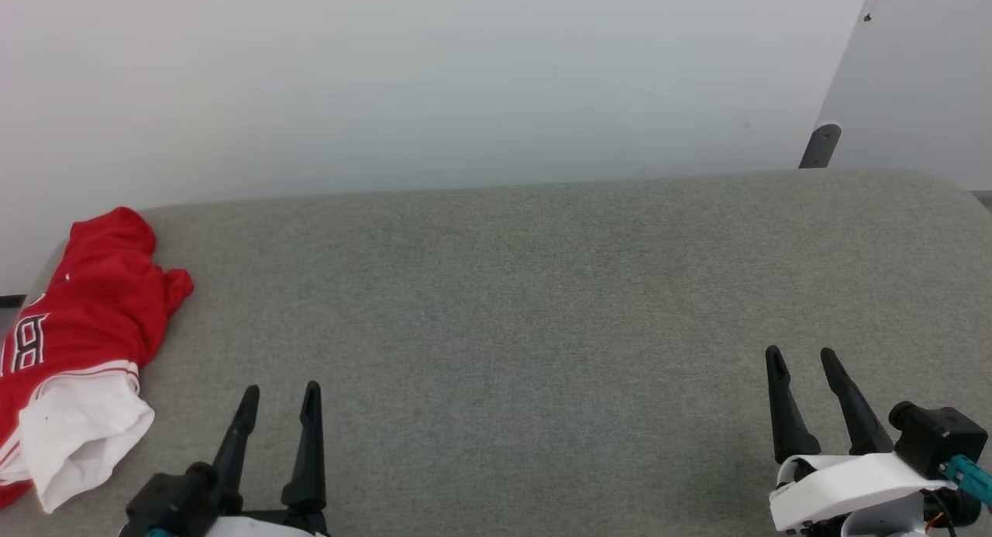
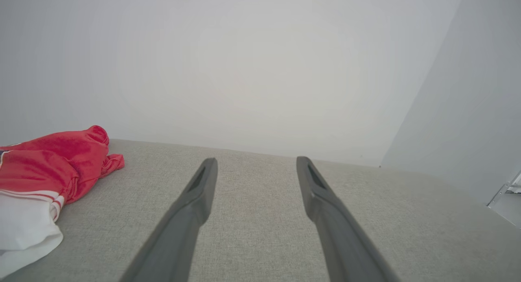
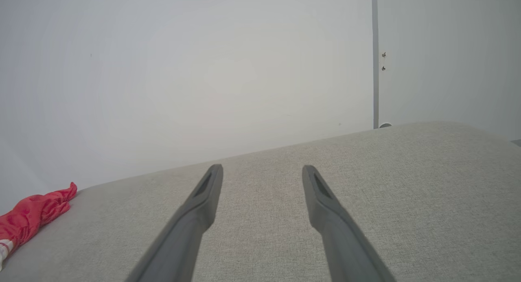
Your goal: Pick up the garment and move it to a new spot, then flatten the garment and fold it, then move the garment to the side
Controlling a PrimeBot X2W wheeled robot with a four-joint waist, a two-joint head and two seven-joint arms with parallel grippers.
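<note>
The red jersey point(image 1: 85, 320) lies crumpled at the left end of the grey pad point(image 1: 542, 328). The left gripper point(image 1: 282, 388) and right gripper point(image 1: 800, 352) are open and empty; I think the left should pinch a thick fold.

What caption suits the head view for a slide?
Red garment crumpled at left end of grey surface; left tool and right tool open, empty.

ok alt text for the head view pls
A crumpled red jersey T-shirt with a white sleeve lies at the left edge of a grey fabric surface. The robot's left tool and right tool, both open and empty, point up from the bottom.
</note>
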